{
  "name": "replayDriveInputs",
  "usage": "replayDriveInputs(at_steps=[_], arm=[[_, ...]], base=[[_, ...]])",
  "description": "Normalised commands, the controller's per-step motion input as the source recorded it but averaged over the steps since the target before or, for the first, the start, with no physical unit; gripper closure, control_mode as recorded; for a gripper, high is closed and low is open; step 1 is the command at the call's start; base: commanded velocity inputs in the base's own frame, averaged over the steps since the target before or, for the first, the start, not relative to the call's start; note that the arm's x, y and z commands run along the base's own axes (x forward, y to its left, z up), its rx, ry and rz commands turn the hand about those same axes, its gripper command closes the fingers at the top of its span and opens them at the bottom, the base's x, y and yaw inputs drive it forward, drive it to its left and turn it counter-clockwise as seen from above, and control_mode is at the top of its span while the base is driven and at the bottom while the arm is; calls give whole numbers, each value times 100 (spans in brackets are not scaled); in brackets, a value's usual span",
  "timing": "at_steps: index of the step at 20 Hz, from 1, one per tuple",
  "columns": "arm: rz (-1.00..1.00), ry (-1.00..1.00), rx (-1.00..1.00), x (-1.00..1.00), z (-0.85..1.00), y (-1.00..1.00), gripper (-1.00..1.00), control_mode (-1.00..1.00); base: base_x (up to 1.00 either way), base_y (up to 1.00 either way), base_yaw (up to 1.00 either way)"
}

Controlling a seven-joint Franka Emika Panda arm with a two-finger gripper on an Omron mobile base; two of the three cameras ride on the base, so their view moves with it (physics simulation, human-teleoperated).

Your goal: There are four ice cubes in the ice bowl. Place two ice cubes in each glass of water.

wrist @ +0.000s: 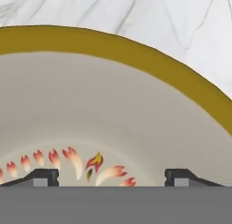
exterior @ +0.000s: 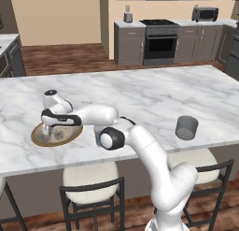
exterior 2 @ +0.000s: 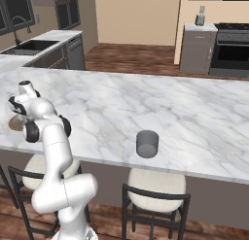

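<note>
Marble, white with grey veins, covers the long kitchen island (exterior: 140, 92) I am working over, with stools tucked under its near edge. Nearest me, the arm reaches left and low, and the gripper (exterior: 46, 130) hangs inside the ice bowl (exterior: 70, 135), which sits close to the near edge at the island's left end. Through the hand camera I see the two fingertips (wrist: 43, 177) spread wide apart, released, with nothing between them, just above the bowl's pale inside and its red flame pattern; its gold-brown rim (wrist: 136, 53) curves beyond. I cannot make out any ice cubes. Off to the right, well apart from the bowl, one grey glass of water (exterior: 186, 127) stands upright. Farther back are cabinets and a stove (exterior: 160, 40).
</note>
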Motion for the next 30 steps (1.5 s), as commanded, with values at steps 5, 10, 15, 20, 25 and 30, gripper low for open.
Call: replayDriveInputs(at_steps=[5, 10, 15, 20, 25, 30], arm=[[-15, 0, 0, -21, -46, -1, -100, -100], [-31, 0, 0, -81, -54, -24, -100, -100], [-32, 0, 0, -57, -57, -21, -100, -100], [-24, -4, 0, -2, -69, -10, -100, -100], [-24, -1, 0, -7, -64, -2, 100, -100], [-31, 0, 0, -40, -53, -12, 100, -100]], base=[[0, 0, 0], [0, 0, 0], [0, 0, 0], [0, 0, 0], [0, 0, 0], [0, 0, 0]])
